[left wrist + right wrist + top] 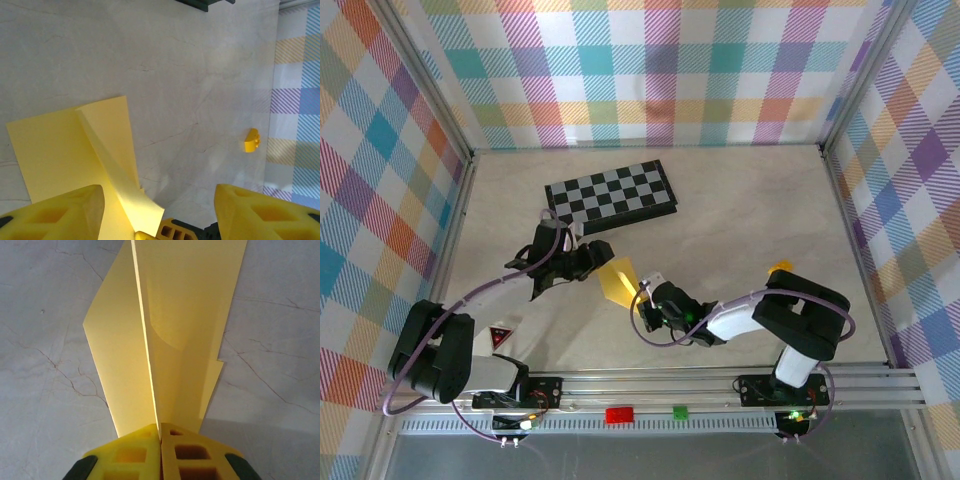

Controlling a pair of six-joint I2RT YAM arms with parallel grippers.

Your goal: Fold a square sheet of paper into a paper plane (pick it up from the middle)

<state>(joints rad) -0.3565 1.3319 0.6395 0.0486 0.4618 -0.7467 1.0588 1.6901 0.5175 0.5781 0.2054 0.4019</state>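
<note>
The yellow paper plane [618, 280] is held over the middle of the table, in front of the chessboard. It is folded along a centre crease with a flap spreading to each side [185, 315]. My right gripper [160, 432] is shut on the crease at its near end. My left gripper [160, 212] is open just left of the paper, its yellow fingers [55, 215] wide apart. One flap [65, 155] lies beside the left finger, and nothing is pinched between them. In the top view the left gripper [582, 262] and the right gripper [650, 300] flank the paper.
A black-and-grey chessboard [612, 195] lies at the back of the table. A small orange-yellow block [780, 266] sits to the right, also visible in the left wrist view [252, 140]. A small red-and-black marker [500, 337] lies near the left arm's base. Checked walls enclose the table.
</note>
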